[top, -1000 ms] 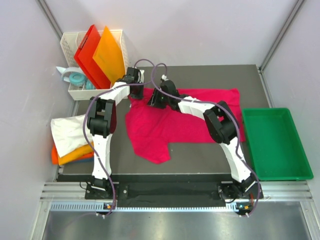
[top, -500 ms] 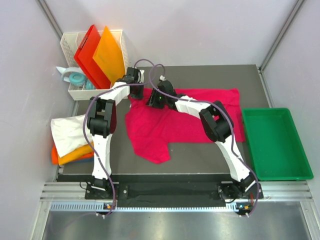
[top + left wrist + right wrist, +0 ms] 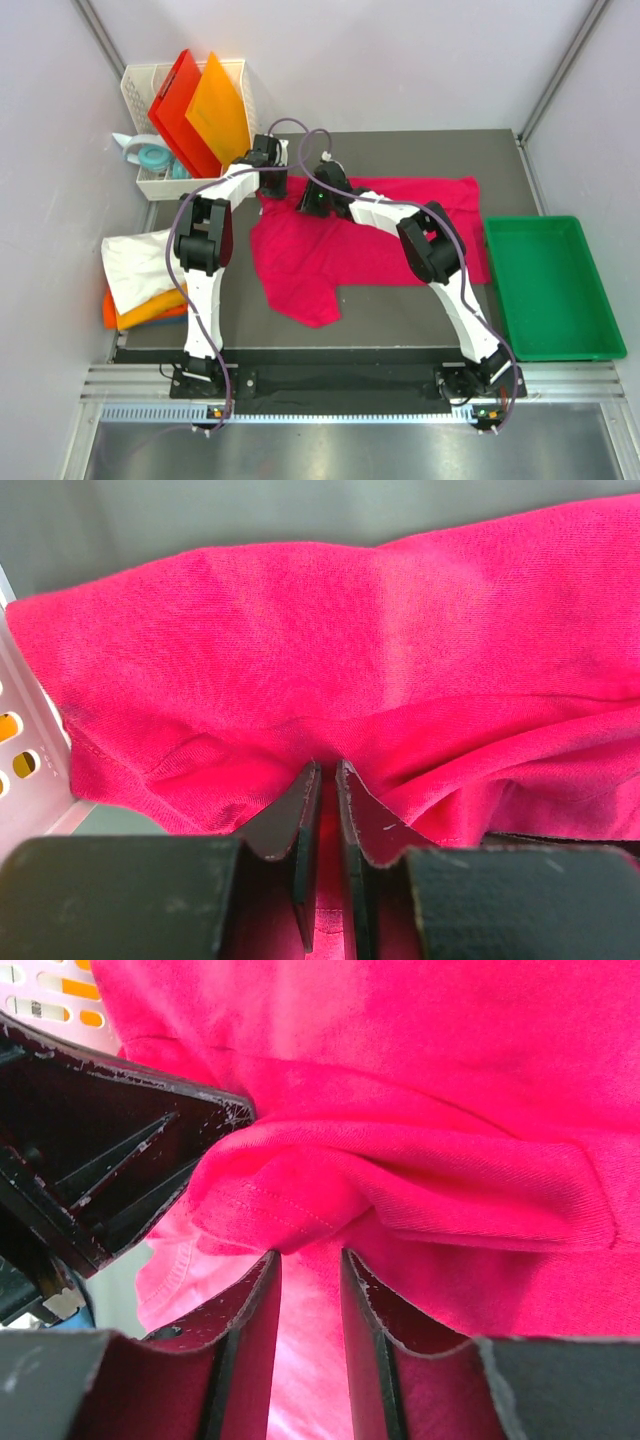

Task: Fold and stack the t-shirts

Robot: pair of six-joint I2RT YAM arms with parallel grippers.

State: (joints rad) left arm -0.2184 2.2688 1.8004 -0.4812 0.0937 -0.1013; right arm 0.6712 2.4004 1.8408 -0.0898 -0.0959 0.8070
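stack first, at the far left: a white shirt [image 3: 140, 262] lies folded over an orange shirt [image 3: 150, 310] at the left edge of the counter [image 3: 400, 310], well apart from the work. behind it stands the basket [image 3: 135, 90]. next comes the pink shirt [image 3: 300, 260], spread unfolded across the middle of the counter. so we judge the task well short of done: this shirt has no proper fold in it. the step in hand looks to be taking hold of its far left corner, near the basket, to start one.

our left hand [image 3: 272, 184] sits on that corner. its jaws are nearly together and a thin ridge of pink cloth is pinched between them, so it holds the shirt. just to its right, our right hand [image 3: 312, 203] is low over the shirt, short of the far edge. its jaws stand at a narrow gap, with a bunched fold [image 3: 300, 1180] of cloth at the tips. we cannot tell whether any cloth is caught there. the two hands are close beside each other.

next, we think, the right hand must close fully on that bunch. both hands should then lift together and carry the edge over, keeping the cloth taut between them so it lands flat. the green tray [image 3: 550, 290] at the far right plays no part.
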